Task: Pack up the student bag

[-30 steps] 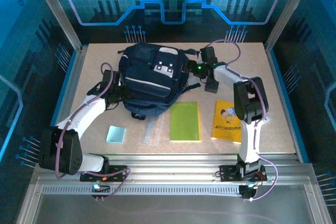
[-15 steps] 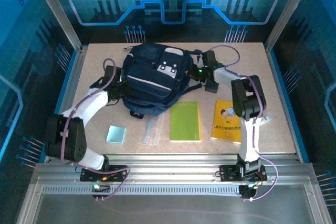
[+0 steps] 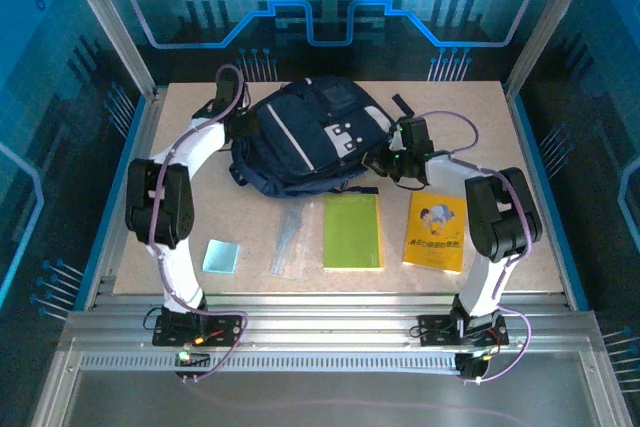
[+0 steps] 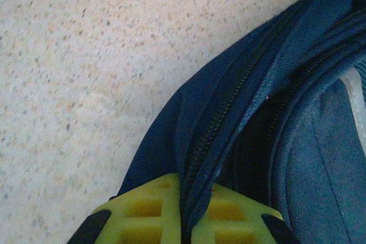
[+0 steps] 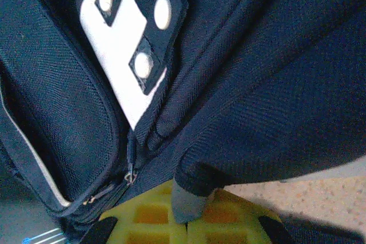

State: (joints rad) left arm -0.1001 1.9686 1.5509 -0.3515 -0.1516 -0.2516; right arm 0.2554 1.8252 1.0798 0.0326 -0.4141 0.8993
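The speckled table [image 3: 180, 197] carried everything, and the student bag [image 3: 305, 137] lay on its far half, slewed with its top toward the far right. The bag was navy, and its white patch [image 5: 128, 55] bore three round snaps; no brand could be read on it.

The left gripper [image 4: 186, 210] sat at the bag's left edge, its yellow fingers [image 4: 146, 212] pressed together on a fold of zippered fabric. The right gripper [image 5: 186, 212] sat at the bag's near right edge, closed on a grey-tipped tab of the bag's material.

On the near side of the bag a green book [image 3: 352, 231] lay flat, its far edge just beside the bag's trailing black strap [image 3: 350, 190]. A yellow book [image 3: 436, 231] lay to the bag's near right, past the right gripper [image 3: 388, 161]; its cover had a cartoon figure and dark lettering too small to read. A clear ruler [image 3: 287, 243] lay near the bag's near-left side, and a pale blue square pad [image 3: 221, 255] lay farther out the same way.
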